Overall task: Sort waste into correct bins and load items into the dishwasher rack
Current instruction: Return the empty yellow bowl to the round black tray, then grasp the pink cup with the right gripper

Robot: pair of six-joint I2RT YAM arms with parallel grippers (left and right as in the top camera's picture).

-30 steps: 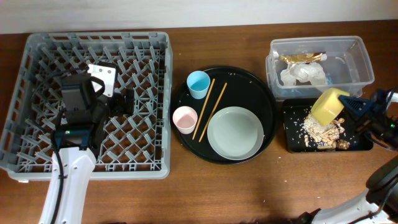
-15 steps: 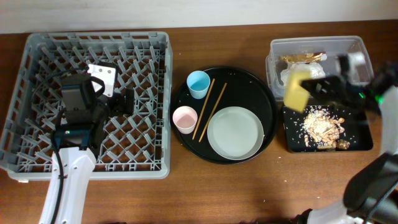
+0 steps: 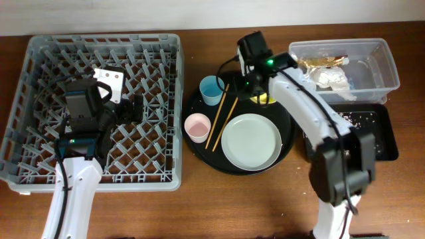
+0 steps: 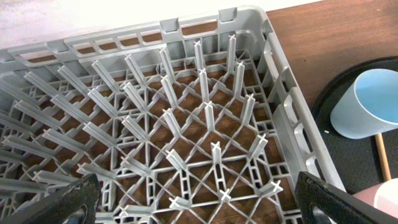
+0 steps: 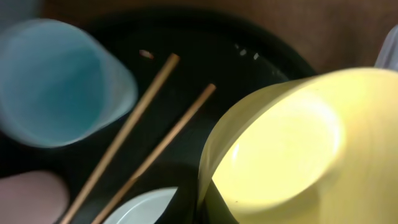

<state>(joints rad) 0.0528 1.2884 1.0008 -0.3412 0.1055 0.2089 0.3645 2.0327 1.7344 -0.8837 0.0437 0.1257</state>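
Your right gripper clenched the yellow bowl by its rim; it looked light, stiff and slippery.

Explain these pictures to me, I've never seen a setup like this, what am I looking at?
These are two robot arms at a table. One picture looks down from above; the other two come from cameras on each wrist. The left gripper hangs open over the grey dishwasher rack. The right gripper holds a yellow bowl over the round black tray, which carries a blue cup, pink cup, chopsticks and a plate. At the right stand a clear tub and a shallow black tray.
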